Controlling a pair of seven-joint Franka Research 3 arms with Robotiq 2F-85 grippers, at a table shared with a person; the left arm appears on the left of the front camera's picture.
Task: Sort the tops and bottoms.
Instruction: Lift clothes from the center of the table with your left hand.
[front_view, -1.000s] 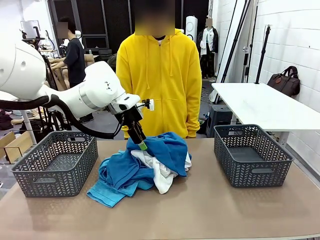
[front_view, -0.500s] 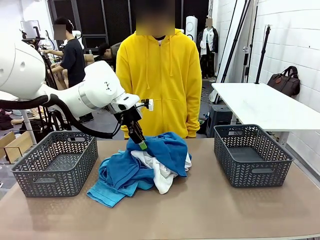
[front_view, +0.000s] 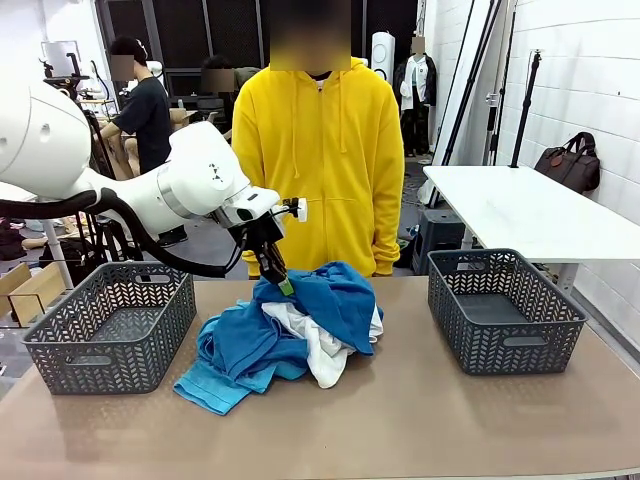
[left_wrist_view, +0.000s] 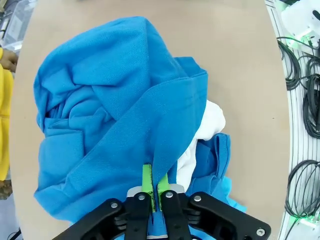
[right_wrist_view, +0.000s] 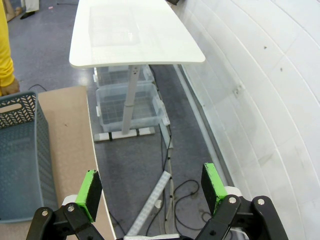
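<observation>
On the worktop (front_view: 420, 420), the pile of tops and bottoms (front_view: 285, 335) lay between the left basket (front_view: 110, 325) and the right basket (front_view: 505, 310). Your left claw (left_wrist_view: 153, 177) was clenched on a raised fold of the royal blue garment (left_wrist_view: 110, 95) at the pile's top. Your right claw (right_wrist_view: 150, 187) hung spread and empty beyond the worktop's edge. You'd do best lifting straight up, slowly, so the white piece (left_wrist_view: 210, 120) underneath slid free rather than riding along.

Front across table (front_view: 450, 420); left wrist close above garments (front_view: 290, 325)
</observation>
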